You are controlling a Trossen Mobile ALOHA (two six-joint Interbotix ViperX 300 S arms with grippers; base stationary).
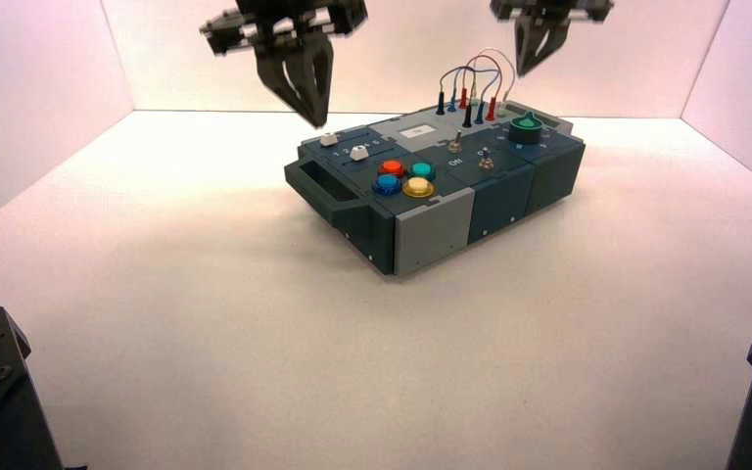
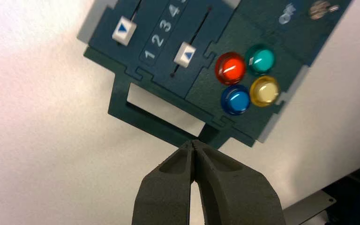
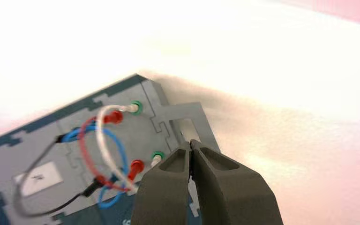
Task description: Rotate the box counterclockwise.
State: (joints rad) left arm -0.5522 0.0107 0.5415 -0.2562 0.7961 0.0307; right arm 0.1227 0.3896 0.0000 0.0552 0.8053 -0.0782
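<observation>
Teal-grey control box (image 1: 441, 181), askew on table (image 1: 255, 362): four buttons (image 2: 232, 68), two white sliders (image 2: 184, 54), two toggles (image 1: 486, 160), one green knob (image 1: 526, 127). Left gripper (image 1: 314, 110), right gripper (image 1: 530, 65) above ends, fingers together.

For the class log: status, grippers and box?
Left gripper shut, above box's left handle. Right gripper shut, over far end. Box skewed. Wires near right gripper.

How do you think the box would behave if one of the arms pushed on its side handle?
The box would probably slide or swing round rather than tip, since it lies flat, long and low. Its panels look rigid, so it should move as one stiff piece. The looped wires look flexible and may wobble or snag.
</observation>
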